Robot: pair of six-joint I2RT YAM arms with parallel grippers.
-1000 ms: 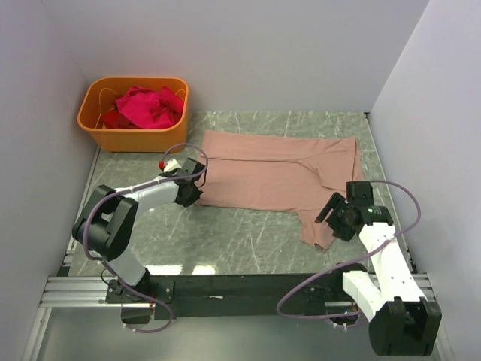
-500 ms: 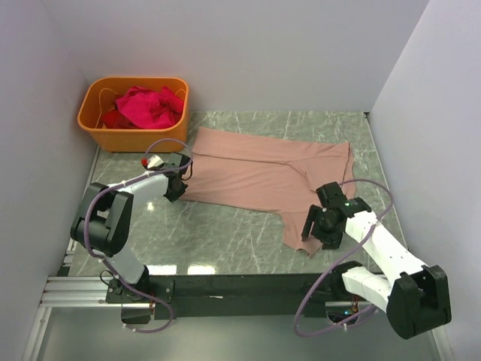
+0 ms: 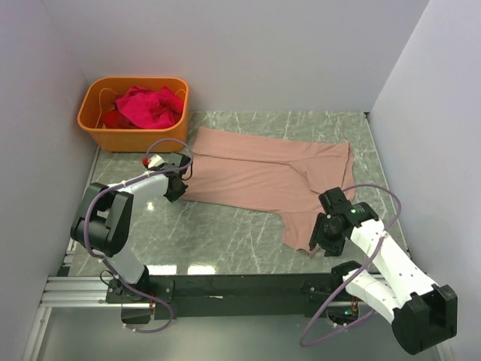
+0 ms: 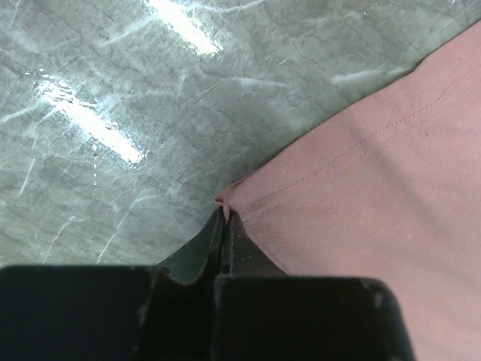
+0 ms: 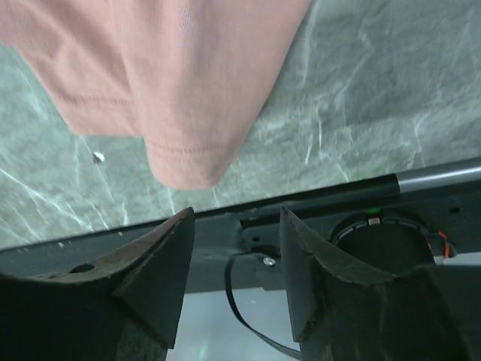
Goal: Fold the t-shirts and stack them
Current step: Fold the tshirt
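- Fingers of the left hand (image 4: 224, 216) are pinched shut on a hemmed corner of the pink tee (image 3: 263, 171), low over the bench (image 3: 218, 233).
- Right hand (image 5: 236, 226) — fingers apart with nothing between them; the tee's near flap ends just ahead of them, by the bench's front edge.
- Pink tee lies spread, mostly flat, across the middle of the bench between both hands.
- Red tees (image 3: 150, 105) — bunched in the orange tub (image 3: 92, 124) at the far left corner.
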